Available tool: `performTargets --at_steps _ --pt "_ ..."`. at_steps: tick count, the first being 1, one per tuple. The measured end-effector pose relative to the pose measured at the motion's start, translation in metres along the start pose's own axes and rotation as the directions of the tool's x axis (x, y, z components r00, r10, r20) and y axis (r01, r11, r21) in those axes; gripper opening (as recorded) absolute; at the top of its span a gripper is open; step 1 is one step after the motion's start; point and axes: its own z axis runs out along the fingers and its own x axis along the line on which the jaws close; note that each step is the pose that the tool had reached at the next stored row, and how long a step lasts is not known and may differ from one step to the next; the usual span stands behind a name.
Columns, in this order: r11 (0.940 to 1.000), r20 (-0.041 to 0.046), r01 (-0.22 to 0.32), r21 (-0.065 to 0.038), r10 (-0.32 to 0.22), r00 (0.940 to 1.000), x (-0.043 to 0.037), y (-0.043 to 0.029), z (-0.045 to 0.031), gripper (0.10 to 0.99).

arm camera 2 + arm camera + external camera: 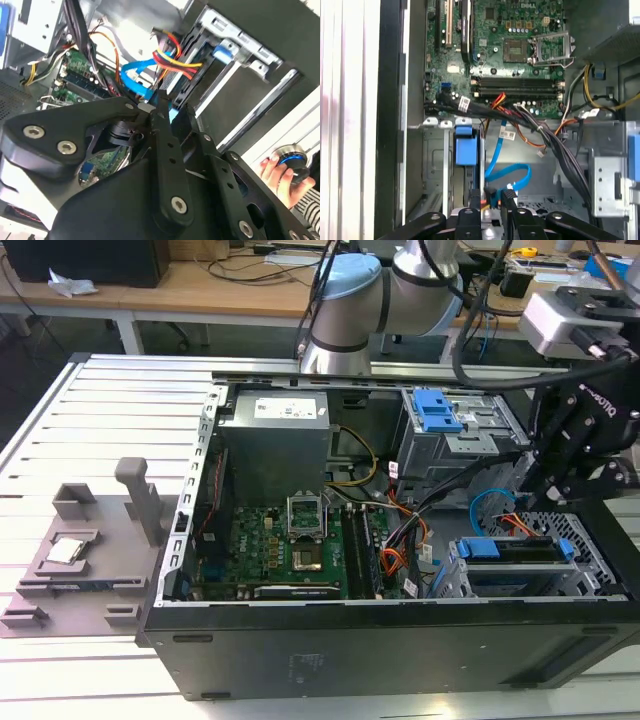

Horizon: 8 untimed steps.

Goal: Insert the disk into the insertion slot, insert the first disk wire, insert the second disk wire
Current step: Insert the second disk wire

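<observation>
Disk (480, 548) sits in the insertion slot (598, 578), at the PC case's (330, 650) near corner on the exterior view's right. First disk wire (172, 59) runs to the disk's back end. I've got the pincer (491, 194) pinched nearly closed on the plug end of the second disk wire (514, 176). My read: the cable's light, flat and floppy; the plug's small and stiff. Hold the plug body, not the ribbon.

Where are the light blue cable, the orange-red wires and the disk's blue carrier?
light blue cable (521, 176): first wrist view, on its loop.
orange-red wires (175, 62): second wrist view, on the bundle's middle.
disk's blue carrier (482, 548): exterior view, on its wide blue tab.
</observation>
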Motion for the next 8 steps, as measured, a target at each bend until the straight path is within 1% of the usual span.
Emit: performTargets --at_steps 1,2,4,6,8 --pt "1.0000 -0.0001 0.007 0.000 -0.007 1.0000 0.0000 0.0033 0.0018 0.302" --pt "0.9998 -0.0017 0.018 0.000 -0.018 0.9998 0.0000 0.0038 0.0027 0.302" --pt "0.9993 -0.0068 0.037 0.000 -0.037 0.9993 0.0000 0.0040 0.0044 0.302" --pt "0.9993 -0.0106 0.037 0.000 -0.037 0.9992 0.0000 0.0041 0.0046 0.302" --pt "0.9993 -0.0108 0.037 0.000 -0.037 0.9992 0.0000 0.0041 0.0046 0.302"
